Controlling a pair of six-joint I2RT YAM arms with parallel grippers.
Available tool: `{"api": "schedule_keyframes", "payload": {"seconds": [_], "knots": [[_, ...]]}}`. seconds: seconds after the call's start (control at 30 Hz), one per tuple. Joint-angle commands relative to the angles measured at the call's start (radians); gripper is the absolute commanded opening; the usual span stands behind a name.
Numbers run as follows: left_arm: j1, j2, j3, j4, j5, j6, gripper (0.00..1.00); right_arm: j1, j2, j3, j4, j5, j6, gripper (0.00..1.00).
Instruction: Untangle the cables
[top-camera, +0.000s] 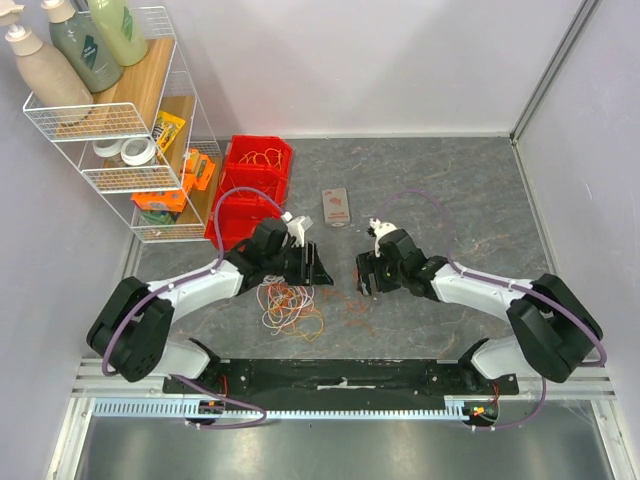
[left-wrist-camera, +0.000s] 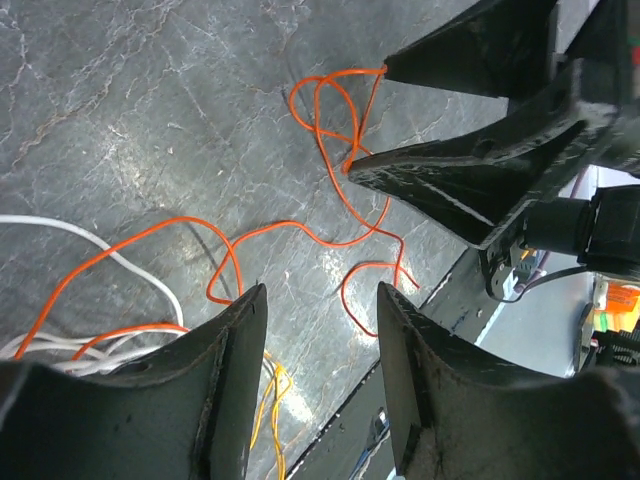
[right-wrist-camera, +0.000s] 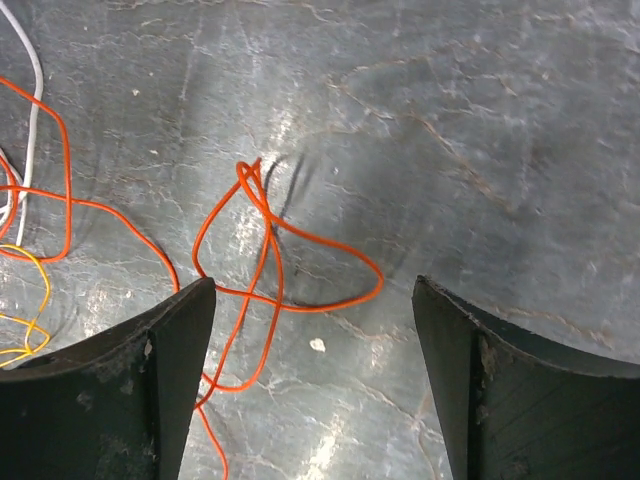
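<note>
Left gripper (left-wrist-camera: 320, 295) and right gripper (right-wrist-camera: 312, 285) jaws both open, holding nothing, low over orange cables (right-wrist-camera: 270, 240) near the tabletop's (top-camera: 450, 200) near edge.

Cables (top-camera: 290, 305) — thin orange, white and yellow wires — lie loosely tangled, flat, by the table's (top-camera: 450, 190) near edge.

Table (top-camera: 450, 190): grey stone-look top, smooth, low sheen with patches of glare. Cables (top-camera: 290, 305): thin, smooth, glossy plastic sheath. Fingers (right-wrist-camera: 110, 390): black plastic, matt, edges scuffed. Rack (top-camera: 90, 120): white-coated metal wire, wood shelves. Bin (top-camera: 250, 190): red plastic, smooth.
</note>
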Motion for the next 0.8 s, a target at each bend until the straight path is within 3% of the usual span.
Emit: {"api": "schedule_keyframes", "payload": {"seconds": [0.0, 0.13, 0.3, 0.53, 0.77], "knots": [[-0.002, -0.097, -0.020, 0.066, -0.014, -0.027, 0.55, 0.045, 0.050, 0.037, 0.101, 0.075, -0.059, 0.86], [-0.001, -0.170, -0.026, 0.066, -0.028, -0.026, 0.55, 0.078, 0.085, 0.049, 0.100, 0.193, -0.035, 0.59], [-0.001, -0.261, -0.024, 0.063, -0.036, -0.012, 0.58, 0.076, -0.024, 0.064, 0.048, 0.262, -0.035, 0.03], [-0.001, -0.333, -0.012, 0.208, 0.103, 0.003, 0.69, 0.076, -0.312, 0.182, -0.153, 0.120, -0.059, 0.00], [-0.004, -0.275, 0.091, 0.333, 0.278, -0.046, 0.74, 0.075, -0.436, 0.259, -0.212, -0.063, -0.075, 0.00]]}}
